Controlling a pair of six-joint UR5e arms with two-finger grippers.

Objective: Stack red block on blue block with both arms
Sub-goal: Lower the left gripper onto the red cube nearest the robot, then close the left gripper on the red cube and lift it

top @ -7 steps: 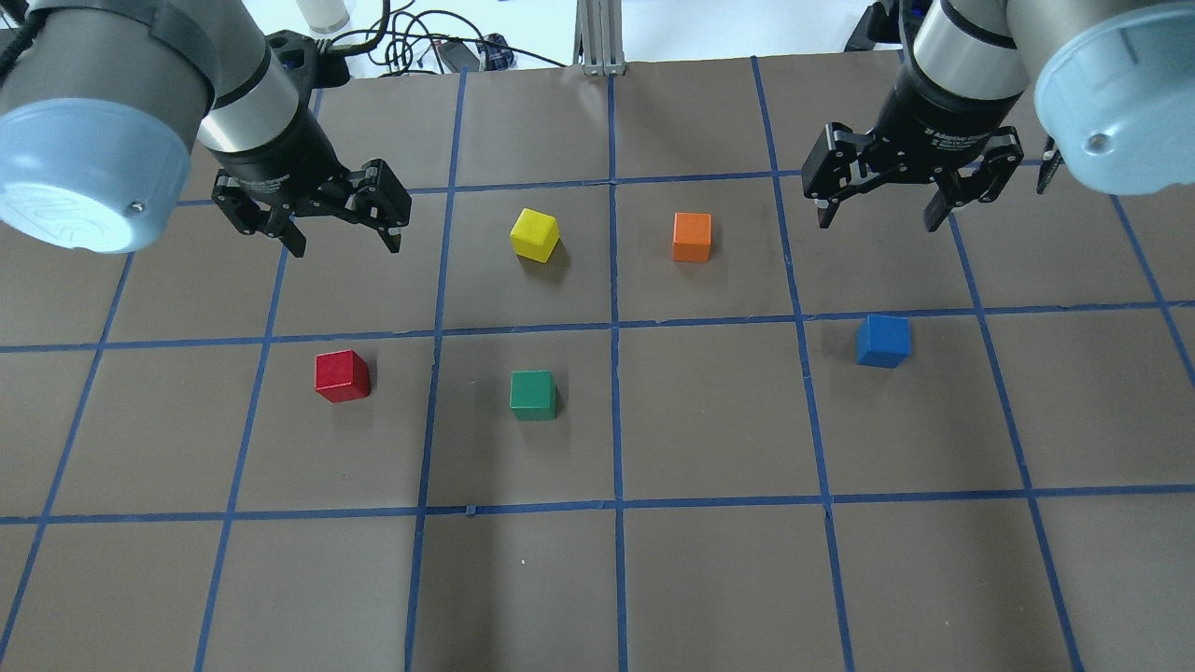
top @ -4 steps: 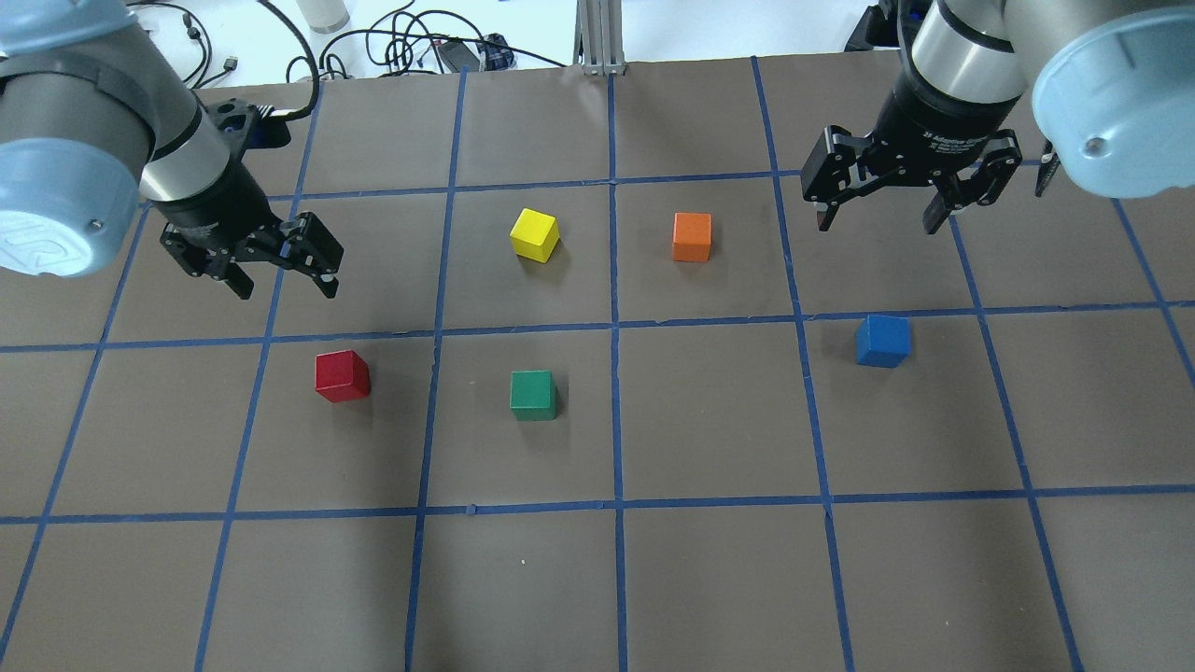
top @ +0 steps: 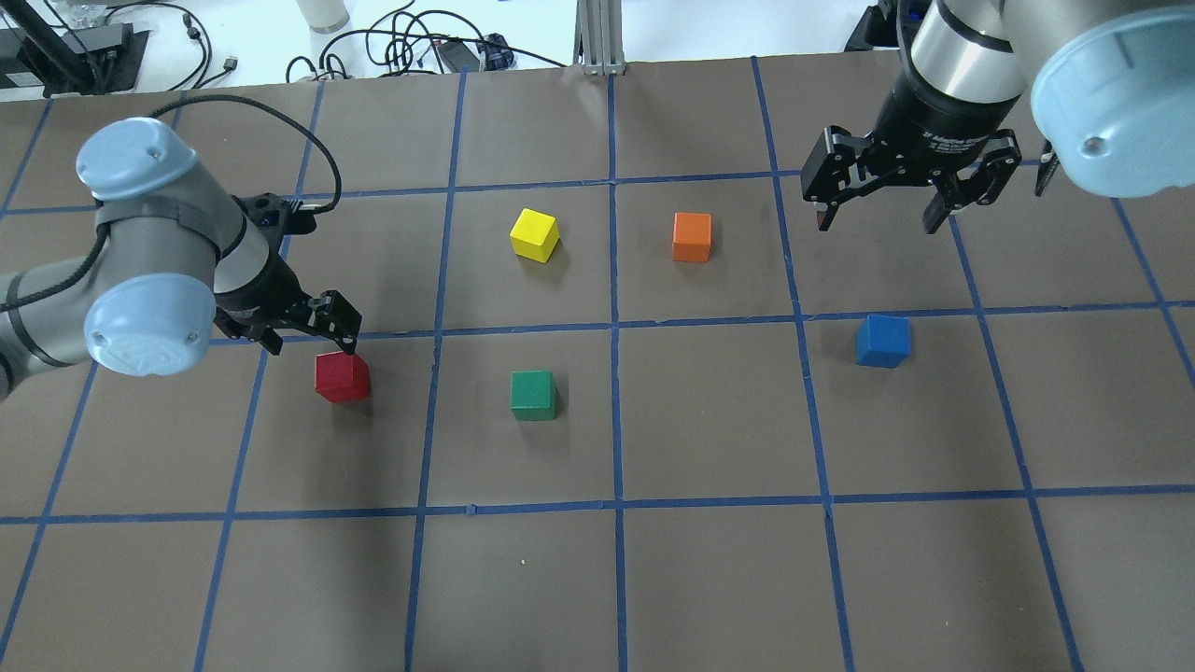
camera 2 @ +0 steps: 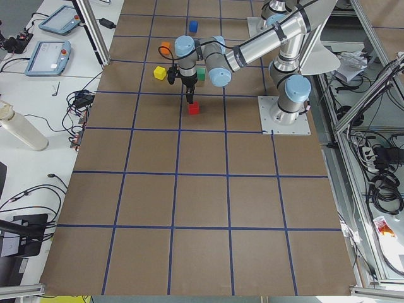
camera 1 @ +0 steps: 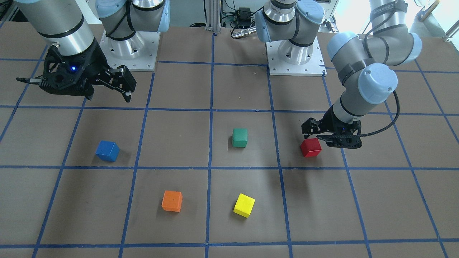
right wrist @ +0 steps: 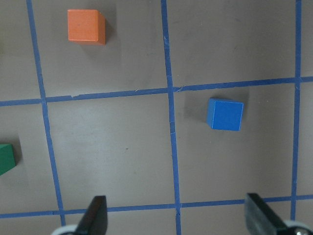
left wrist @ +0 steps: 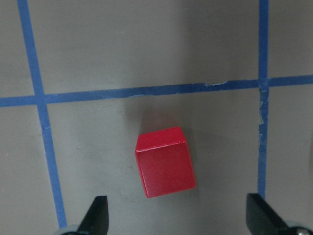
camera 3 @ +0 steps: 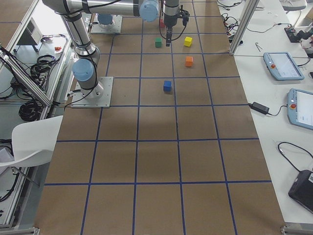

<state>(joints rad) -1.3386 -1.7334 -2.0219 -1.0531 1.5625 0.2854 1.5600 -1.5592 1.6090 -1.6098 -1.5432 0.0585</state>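
The red block (top: 343, 377) lies on the brown mat at the left; it also shows in the front view (camera 1: 310, 147) and the left wrist view (left wrist: 165, 161). My left gripper (top: 314, 347) is open and hangs low just beyond the block's far edge, not touching it; the wrist view shows its fingertips (left wrist: 98, 215) wide apart on either side of the block. The blue block (top: 882, 341) lies at the right, also in the right wrist view (right wrist: 225, 114). My right gripper (top: 876, 222) is open and empty, held high beyond the blue block.
A yellow block (top: 535, 234) and an orange block (top: 692, 236) lie in the far middle squares. A green block (top: 533, 395) lies between the red and blue ones. Blue tape lines grid the mat. The arm bases (camera 1: 296, 61) stand at the robot's edge.
My left arm has swung down and nearer, from high above the far-left square to just over the red block. The right gripper has barely moved. No block has moved.
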